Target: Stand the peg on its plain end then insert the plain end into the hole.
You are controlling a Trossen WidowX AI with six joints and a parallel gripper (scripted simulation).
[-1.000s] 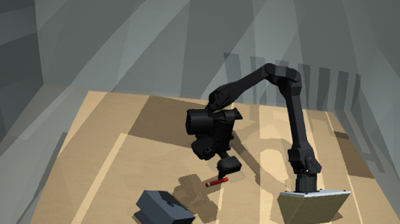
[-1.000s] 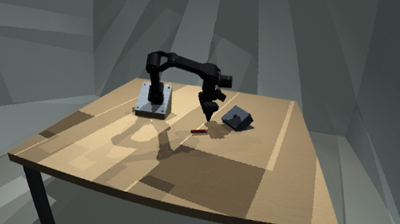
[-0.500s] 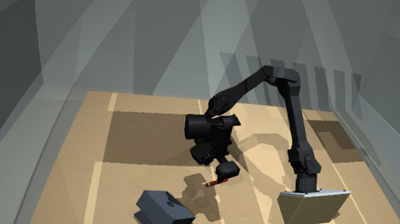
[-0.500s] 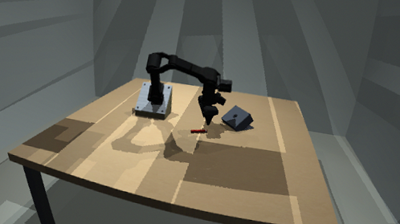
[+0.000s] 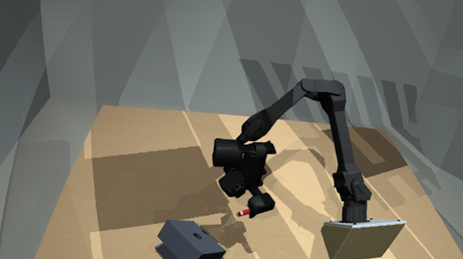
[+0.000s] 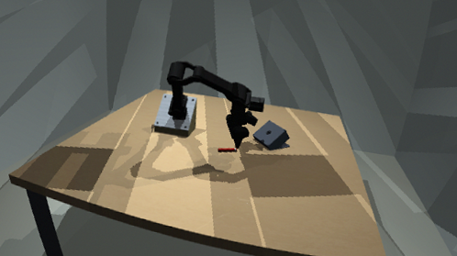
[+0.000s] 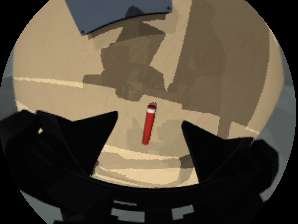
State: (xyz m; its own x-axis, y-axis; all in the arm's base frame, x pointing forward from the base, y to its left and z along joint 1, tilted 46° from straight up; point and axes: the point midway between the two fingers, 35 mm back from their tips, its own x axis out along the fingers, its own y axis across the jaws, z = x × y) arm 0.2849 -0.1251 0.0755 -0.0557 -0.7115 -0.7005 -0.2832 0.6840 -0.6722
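Note:
The red peg point(image 5: 246, 212) point(image 6: 226, 149) point(image 7: 148, 129) lies flat on the table. Its white band is near the end towards the panel, at the top in the wrist view; the plain end points away from the panel. My gripper point(image 5: 253, 215) point(image 6: 237, 148) point(image 7: 150, 119) is open and empty, pointing down just above the peg. In the wrist view the peg shows between the two spread fingers; in the top view the near finger hides its plain end. The dark sloped panel point(image 5: 181, 233) point(image 6: 276, 139) point(image 7: 115, 14) has one round hole point(image 5: 197, 236) point(image 6: 269, 132) in its face; the wrist view does not show the hole.
The panel block stands on the table point(image 5: 135, 253) point(image 6: 169, 202) a short way beyond the peg's banded end. The arm's base plate point(image 5: 383, 222) point(image 6: 162, 109) stands on the other side. Shadows of the arm fall across the table.

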